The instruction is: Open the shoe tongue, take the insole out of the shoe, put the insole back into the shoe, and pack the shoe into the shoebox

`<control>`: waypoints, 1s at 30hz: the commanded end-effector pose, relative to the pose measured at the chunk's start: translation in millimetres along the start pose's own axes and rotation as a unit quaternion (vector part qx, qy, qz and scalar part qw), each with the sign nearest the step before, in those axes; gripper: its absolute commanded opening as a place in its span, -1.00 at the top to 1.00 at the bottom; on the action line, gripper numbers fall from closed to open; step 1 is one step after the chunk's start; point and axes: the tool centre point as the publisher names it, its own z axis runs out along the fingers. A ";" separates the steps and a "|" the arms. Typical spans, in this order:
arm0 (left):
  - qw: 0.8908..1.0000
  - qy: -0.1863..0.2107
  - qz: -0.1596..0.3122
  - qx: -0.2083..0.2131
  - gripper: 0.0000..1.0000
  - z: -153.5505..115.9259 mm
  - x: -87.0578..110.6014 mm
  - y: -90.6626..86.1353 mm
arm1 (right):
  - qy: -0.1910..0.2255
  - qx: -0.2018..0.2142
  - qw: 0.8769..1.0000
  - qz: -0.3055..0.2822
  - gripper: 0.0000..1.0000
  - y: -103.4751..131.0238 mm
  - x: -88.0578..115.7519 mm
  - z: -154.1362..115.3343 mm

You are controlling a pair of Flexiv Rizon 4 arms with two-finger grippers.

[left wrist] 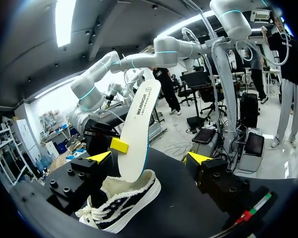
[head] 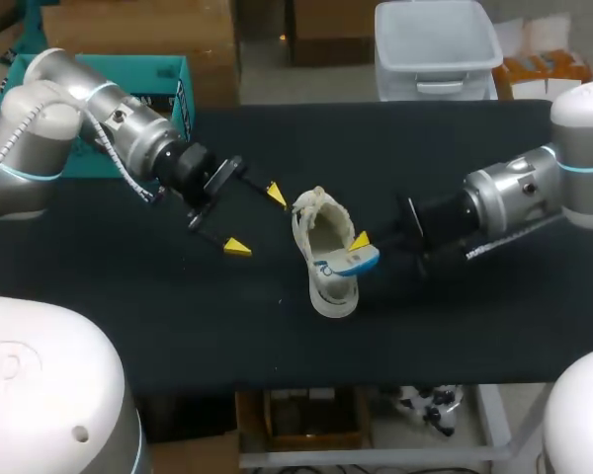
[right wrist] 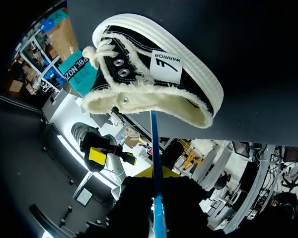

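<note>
1. One shoe (head: 328,259) stood upright on the tabletop (head: 178,316).
2. Right jaws gripped the insole (head: 354,263), its lower end inside the shoe's opening.
3. Left jaws hung spread apart beside the shoe's toe.

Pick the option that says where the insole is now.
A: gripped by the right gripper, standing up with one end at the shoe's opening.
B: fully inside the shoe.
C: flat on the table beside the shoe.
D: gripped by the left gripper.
A: the right gripper pinches the insole, which stands up from the opening of the shoe; the left gripper is open and empty.
</note>
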 end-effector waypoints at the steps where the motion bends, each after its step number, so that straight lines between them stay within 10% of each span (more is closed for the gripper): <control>1: 0.995 -0.098 0.014 -0.019 -1.00 8.1 6.0 -2.6 | 0.046 0.008 0.999 -0.004 1.00 5.0 -10.5 8.8; 21: 0.977 -0.172 0.115 -0.049 -1.00 44.2 9.7 18.9 | 0.126 -0.048 0.990 -0.037 1.00 13.4 -14.5 11.4; 30: 0.970 -0.193 0.136 -0.049 -0.41 62.4 3.0 26.7 | 0.140 -0.042 0.988 -0.039 1.00 14.2 -10.9 10.3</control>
